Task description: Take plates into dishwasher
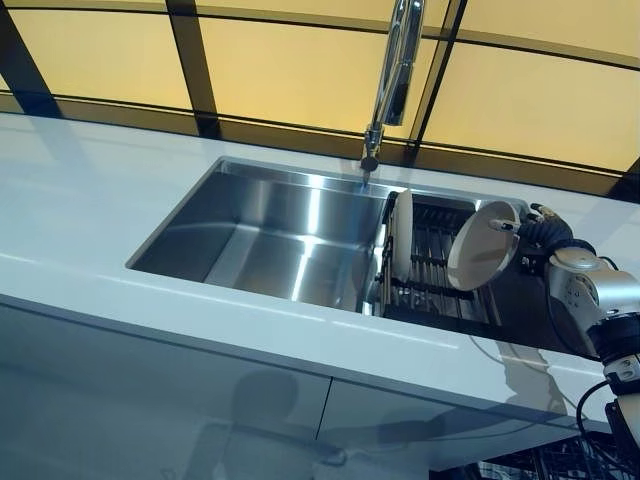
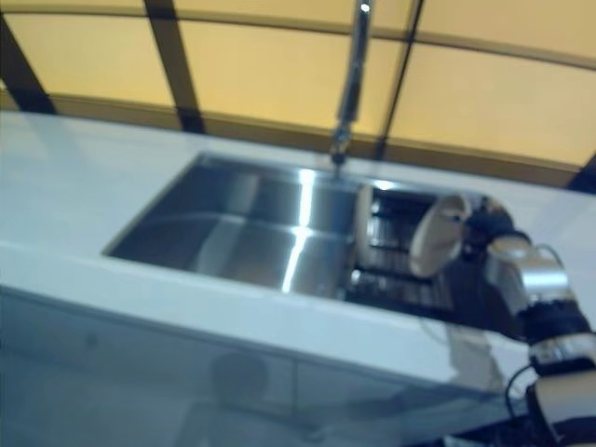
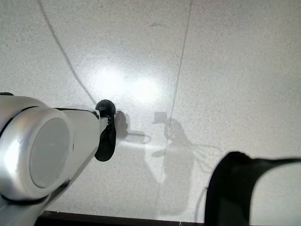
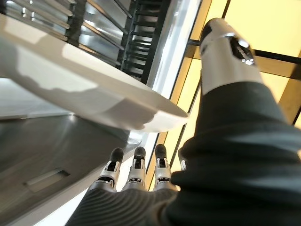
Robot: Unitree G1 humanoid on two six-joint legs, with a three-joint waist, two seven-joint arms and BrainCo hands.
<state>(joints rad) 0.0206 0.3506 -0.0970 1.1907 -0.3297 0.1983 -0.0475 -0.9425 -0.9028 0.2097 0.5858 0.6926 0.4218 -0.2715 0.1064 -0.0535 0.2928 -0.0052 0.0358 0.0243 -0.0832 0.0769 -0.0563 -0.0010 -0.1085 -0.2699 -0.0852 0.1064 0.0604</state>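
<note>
A white plate (image 1: 483, 245) leans tilted in the dark dish rack (image 1: 430, 290) at the right end of the sink. My right hand (image 1: 545, 232) is at its right rim. In the right wrist view the plate's rim (image 4: 94, 89) lies between the straight fingers (image 4: 136, 174) and the outstretched thumb (image 4: 225, 52), so the hand is open around it. A second white plate (image 1: 402, 235) stands upright at the rack's left side. Of my left hand (image 3: 56, 150) a silver part and black fingertips show, over a pale speckled floor.
The steel sink basin (image 1: 270, 240) lies left of the rack, set in a white countertop (image 1: 90, 210). A tall tap (image 1: 395, 80) rises behind the sink. Amber panels with dark frames stand at the back. A dark wire rack (image 1: 540, 465) shows below the counter at lower right.
</note>
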